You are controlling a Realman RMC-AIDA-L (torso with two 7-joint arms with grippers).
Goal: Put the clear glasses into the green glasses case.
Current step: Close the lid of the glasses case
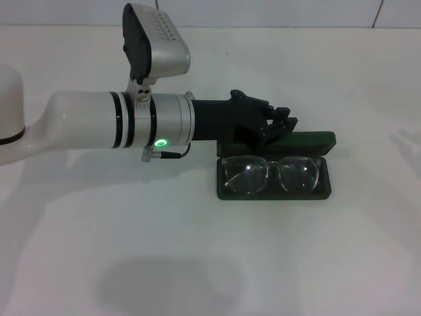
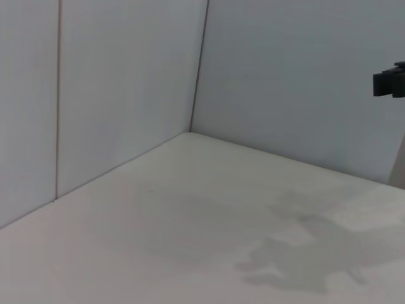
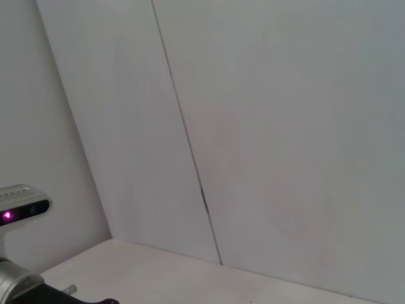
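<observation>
The white tabletop (image 1: 197,263) fills the near part of the head view, bare apart from a faint shadow. Beyond it, right of centre, lies the green glasses case (image 1: 274,174), open, with its lid standing along the far edge. The clear glasses (image 1: 271,175) lie inside the case's tray, lenses side by side, spanning most of its length and resting on the dark lining.

The left arm reaches in from the left across the middle of the scene. Its black left gripper (image 1: 279,125) hangs just beyond the far edge of the case, over the upright lid, with its fingers pointing right. From here I cannot tell whether those fingers are spread or closed, and they hold nothing visible.

The left wrist view shows only tabletop, white wall panels and a dark gripper tip at the edge. The right gripper is visible only as that tip.
</observation>
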